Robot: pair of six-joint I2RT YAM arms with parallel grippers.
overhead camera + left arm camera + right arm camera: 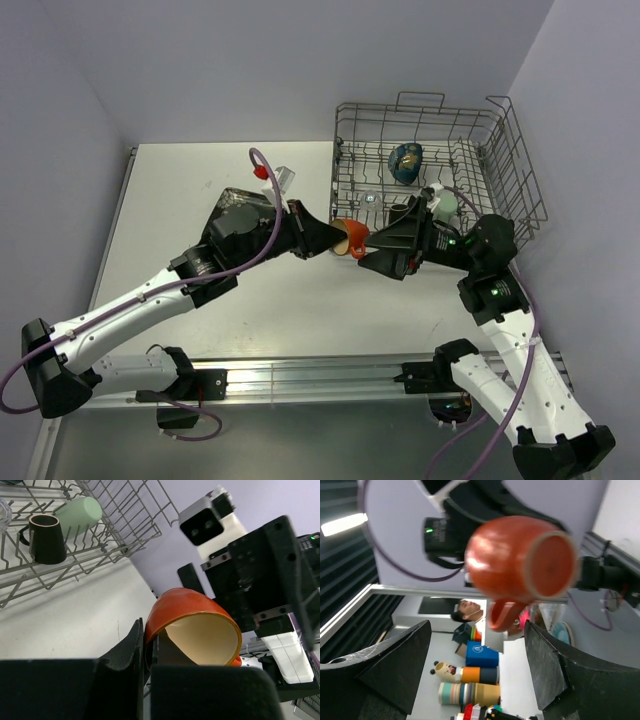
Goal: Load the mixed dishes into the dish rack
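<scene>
My left gripper (338,238) is shut on the rim of the small orange mug (352,238), one finger inside and one outside (131,650), and holds it above the table beside the dish rack (430,120). The mug's tan inside faces the left wrist camera (200,635). My right gripper (370,240) is open and points at the mug's base (520,560), its fingers (395,665) spread just short of the mug. In the rack sit the dark-blue bowl (405,162), the clear glass (371,197), the dark brown mug (46,539) and the pale green cup (79,514).
A dark speckled square shape (238,203), possibly the plate, lies on the table under my left arm. The rack's near wire wall (125,535) rises right behind the mug. Both arms meet over the table's middle right.
</scene>
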